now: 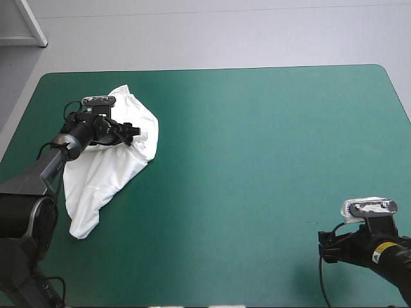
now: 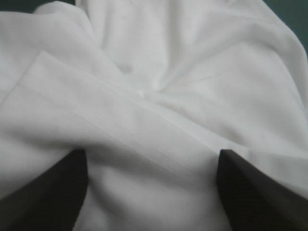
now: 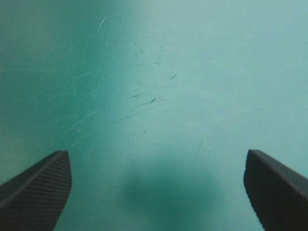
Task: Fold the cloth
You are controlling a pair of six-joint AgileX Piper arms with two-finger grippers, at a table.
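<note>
High view: the T-shirt (image 1: 109,179) lies as a crumpled white heap on the left part of the desk (image 1: 270,160), well apart from its right edge; the heap's long axis runs from the far side toward the near left corner, bulky at the far end and narrowing to a tail nearer the robot; the left gripper (image 1: 130,133) sits low over the bulky far end, among the folds; the right gripper (image 1: 329,247) hangs by the near right corner, with a broad stretch of bare teal-green cover between it and the cloth.

Left wrist view: the black fingers (image 2: 48,197) stand spread wide and pinch nothing; white cloth fills the space between and ahead of them; a stitched hem band (image 2: 120,130) runs slantwise across the gap between the fingers, just ahead of their tips; slivers of the cover show beyond the heap.

Right wrist view: these fingers (image 3: 38,187) are spread as well, empty, over bare, lightly scratched cover; no cloth is in sight.

Judgement: the fold proper is not yet begun, since the shirt is bunched rather than flat; the left arm is much the nearer and has the hem lined up between its fingers, so a pinch there looks the likely next move; the right arm would have to cross the desk leftward to reach the tail.
</note>
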